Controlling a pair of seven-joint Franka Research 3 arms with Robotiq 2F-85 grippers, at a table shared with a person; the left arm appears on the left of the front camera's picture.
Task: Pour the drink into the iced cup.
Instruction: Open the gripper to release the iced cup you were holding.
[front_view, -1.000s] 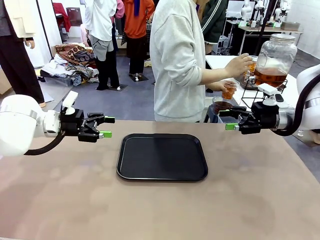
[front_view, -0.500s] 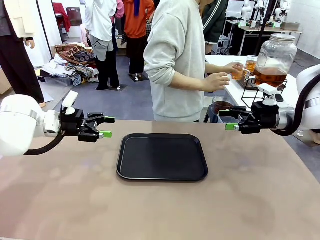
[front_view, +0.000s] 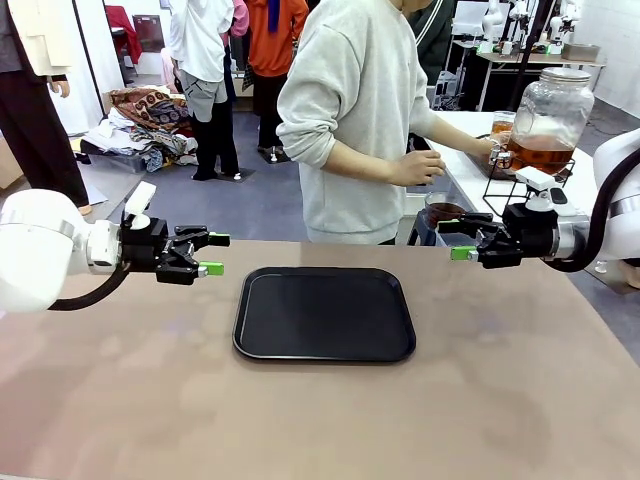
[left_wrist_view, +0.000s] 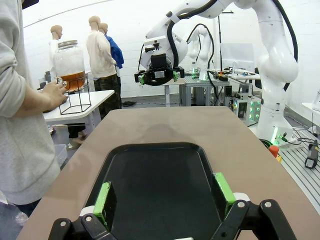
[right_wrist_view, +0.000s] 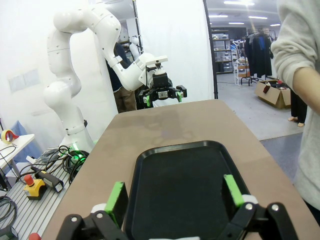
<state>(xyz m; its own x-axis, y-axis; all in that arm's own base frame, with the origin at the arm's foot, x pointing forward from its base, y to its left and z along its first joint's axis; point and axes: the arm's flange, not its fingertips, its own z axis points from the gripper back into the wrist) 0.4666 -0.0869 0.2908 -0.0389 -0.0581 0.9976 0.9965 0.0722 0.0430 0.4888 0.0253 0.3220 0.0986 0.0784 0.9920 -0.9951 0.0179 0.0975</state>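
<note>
Person's hand (front_view: 487, 148) has moved back to the dispenser tap.
Translucent amber-brown drink (front_view: 541, 153) fills the clear glass jar's bottom at 2 o'clock; both pincers, left pincer (front_view: 211, 254) and right pincer (front_view: 452, 238), gape empty.

Glossy white jointed arms (front_view: 40, 250), black two-finger tools with green pads (left_wrist_view: 103, 196), black cabling.

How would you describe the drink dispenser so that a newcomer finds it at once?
Look past the brown table to the white side table at far right. On a black wire stand is a large clear glass jar with a metal lid, holding amber drink.
</note>
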